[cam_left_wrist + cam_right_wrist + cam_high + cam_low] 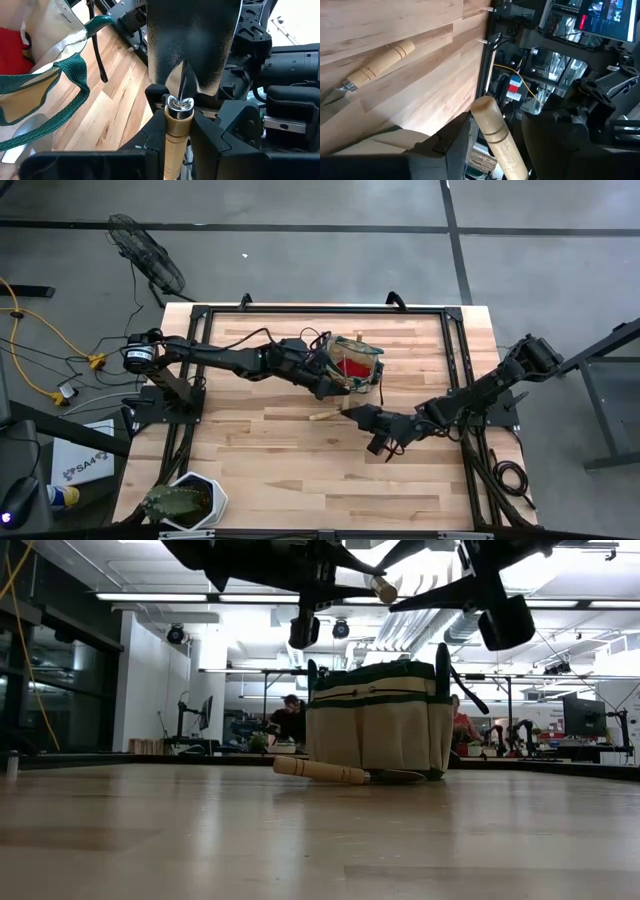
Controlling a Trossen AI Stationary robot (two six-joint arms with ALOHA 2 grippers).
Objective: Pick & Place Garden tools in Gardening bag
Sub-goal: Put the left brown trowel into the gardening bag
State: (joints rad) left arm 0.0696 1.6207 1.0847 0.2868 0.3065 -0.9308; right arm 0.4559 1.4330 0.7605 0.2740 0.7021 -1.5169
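**Desk lead:** On the near side of the desk point(300, 840), what do you have?

**Me:** Closest to me is a plant in a white pot point(190, 502), at the near left corner and well away from everything else. Farther in, a loose trowel point(320, 771) lies flat on the wood with its wooden handle pointing left. Its blade end is just in front of the bag point(375, 725).

**Desk lead:** And the right arm?

**Me:** My right pincer point(495, 122) hangs in the air above that loose trowel, on the near side of the bag. A pale wooden handle point(500, 145) sits in it, rounded end forward. I cannot tell whether the pincer is clamped on it or only around it, and I can't see that tool's metal end.

**Desk lead:** The left one?

**Me:** My left pincer point(179, 115) is up off the desk at the bag's near left edge. It is clamped tight on the raised trowel point(187, 45), right at the metal collar where the handle meets the dark blade. The blade points toward the far side.

**Desk lead:** The bag itself?

**Me:** It stands upright around the middle of the desk, tan with green trim, with its mouth open. From above I see something red point(352, 365) inside it.

**Desk lead:** Beyond that?

**Me:** There is a person point(290, 720) at a bench far back in the room, and a fan point(145, 250) on the floor past the far left corner.
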